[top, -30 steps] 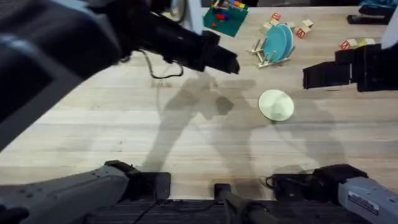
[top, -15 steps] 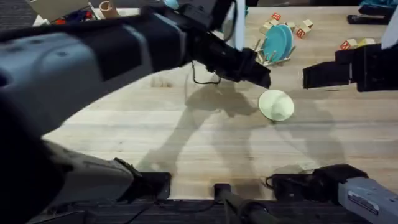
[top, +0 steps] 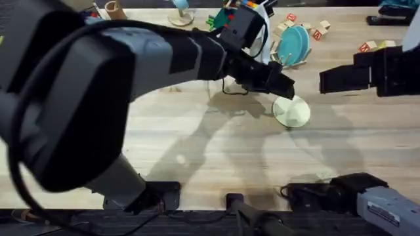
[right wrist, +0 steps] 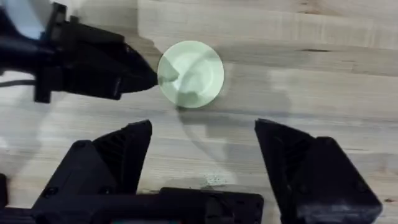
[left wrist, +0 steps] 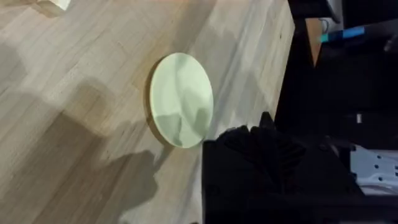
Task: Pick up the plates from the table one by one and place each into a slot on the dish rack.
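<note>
Spanning every view as a light plank surface: the table [top: 197, 144]. Reaching across it from the lower left toward the upper middle, large and dark: the left arm, ending in the left gripper [top: 283, 86] just beside the cream plate's upper-left edge; those fingers are pressed together, not touching the plate. Hanging at the right side, well apart from the plate: the right gripper [top: 326, 81], fingers [right wrist: 118, 155] spread wide with nothing between them. Standing at the far edge, right of centre: the dish rack [top: 283, 60], holding two turquoise plates [top: 293, 43] upright between its pegs. Lying flat on the bare wood in front of the rack, right of centre: the cream plate [top: 292, 111], not in any slot.
</note>
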`<move>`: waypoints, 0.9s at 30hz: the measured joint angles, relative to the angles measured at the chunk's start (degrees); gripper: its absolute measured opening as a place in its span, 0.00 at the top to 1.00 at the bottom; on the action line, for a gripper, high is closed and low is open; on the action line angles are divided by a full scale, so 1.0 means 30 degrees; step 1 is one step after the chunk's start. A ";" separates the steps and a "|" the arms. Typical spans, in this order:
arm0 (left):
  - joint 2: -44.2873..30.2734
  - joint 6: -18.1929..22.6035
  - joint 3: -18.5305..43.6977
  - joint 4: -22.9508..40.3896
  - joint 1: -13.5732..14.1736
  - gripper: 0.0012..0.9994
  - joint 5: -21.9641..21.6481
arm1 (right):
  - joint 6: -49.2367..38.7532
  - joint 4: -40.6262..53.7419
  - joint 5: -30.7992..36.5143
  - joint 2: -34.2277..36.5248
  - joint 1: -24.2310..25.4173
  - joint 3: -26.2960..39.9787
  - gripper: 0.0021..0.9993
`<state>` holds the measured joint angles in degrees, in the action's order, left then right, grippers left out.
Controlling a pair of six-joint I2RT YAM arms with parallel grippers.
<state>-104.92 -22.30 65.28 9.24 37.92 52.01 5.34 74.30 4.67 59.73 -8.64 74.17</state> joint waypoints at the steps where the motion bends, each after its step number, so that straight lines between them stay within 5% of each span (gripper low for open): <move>1: -0.0168 -0.0174 0.0000 -0.0211 0.0041 0.96 0.0017 | 0.0000 -0.0010 0.0000 -0.0001 -0.0004 0.0000 0.00; 27: -0.3518 -0.1496 0.0000 -0.1631 0.0690 0.96 0.0163 | -0.0219 -0.0044 0.0000 0.0003 -0.0003 0.0000 0.00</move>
<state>-115.47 -26.79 65.28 4.35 39.99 52.50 4.69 74.17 4.67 59.74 -8.65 74.17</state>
